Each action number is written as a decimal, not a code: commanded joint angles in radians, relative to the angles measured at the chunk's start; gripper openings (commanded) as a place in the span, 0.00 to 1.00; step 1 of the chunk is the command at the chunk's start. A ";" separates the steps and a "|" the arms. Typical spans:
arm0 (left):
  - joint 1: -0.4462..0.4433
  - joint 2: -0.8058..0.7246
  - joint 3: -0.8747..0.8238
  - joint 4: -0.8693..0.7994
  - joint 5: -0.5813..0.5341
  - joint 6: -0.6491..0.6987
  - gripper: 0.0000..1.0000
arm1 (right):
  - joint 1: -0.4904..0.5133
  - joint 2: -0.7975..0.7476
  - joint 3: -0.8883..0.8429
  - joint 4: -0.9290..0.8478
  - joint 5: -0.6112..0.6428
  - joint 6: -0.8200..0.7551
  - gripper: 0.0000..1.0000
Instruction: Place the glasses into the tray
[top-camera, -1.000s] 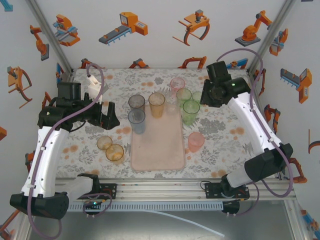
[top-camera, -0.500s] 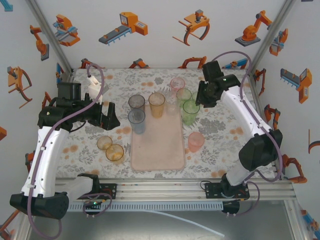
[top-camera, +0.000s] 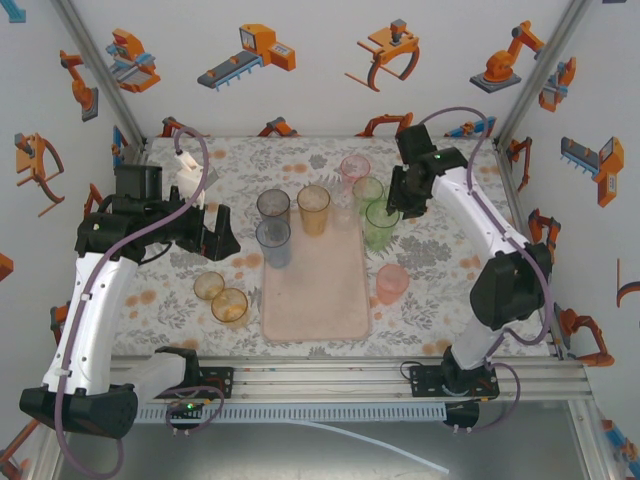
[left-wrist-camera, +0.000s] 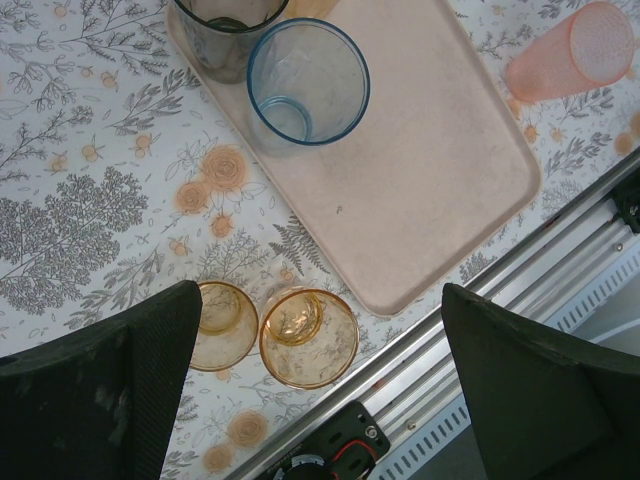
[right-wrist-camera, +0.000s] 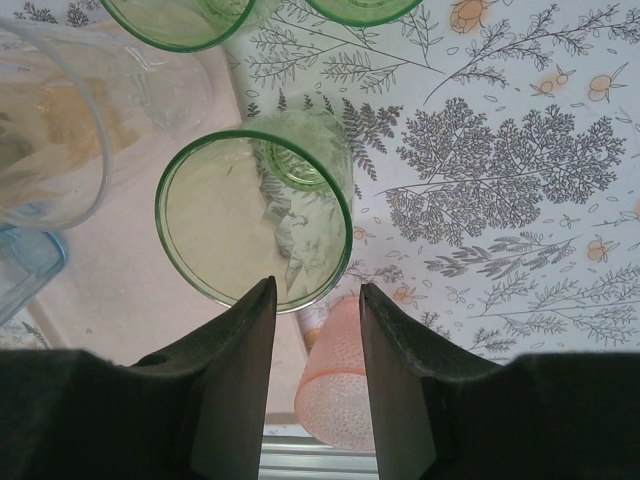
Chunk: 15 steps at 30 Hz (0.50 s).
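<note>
Right gripper (right-wrist-camera: 317, 292) shifted left toward green glass (right-wrist-camera: 230, 215), not yet straddling rim.

Bright even light, soft shadows, sharp focus.

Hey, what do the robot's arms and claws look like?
The left arm and right arm have white shells, black joints and a mauve cable looping along each. A small green light glows near the right wrist. The left claw and right claw each have two broad, dark, matte fingers.
</note>
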<state>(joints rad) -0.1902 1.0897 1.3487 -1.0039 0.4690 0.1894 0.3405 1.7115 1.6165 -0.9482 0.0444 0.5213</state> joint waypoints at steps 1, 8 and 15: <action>-0.004 -0.004 0.004 -0.014 0.020 0.017 0.97 | -0.008 0.019 -0.001 0.022 0.001 -0.019 0.39; -0.004 -0.004 0.001 -0.010 0.020 0.015 0.97 | -0.008 0.040 -0.018 0.031 0.010 -0.018 0.37; -0.005 -0.003 -0.004 -0.007 0.023 0.015 0.97 | -0.008 0.048 -0.033 0.035 0.019 -0.022 0.36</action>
<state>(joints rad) -0.1902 1.0897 1.3483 -1.0039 0.4690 0.1894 0.3405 1.7489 1.5940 -0.9180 0.0448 0.5179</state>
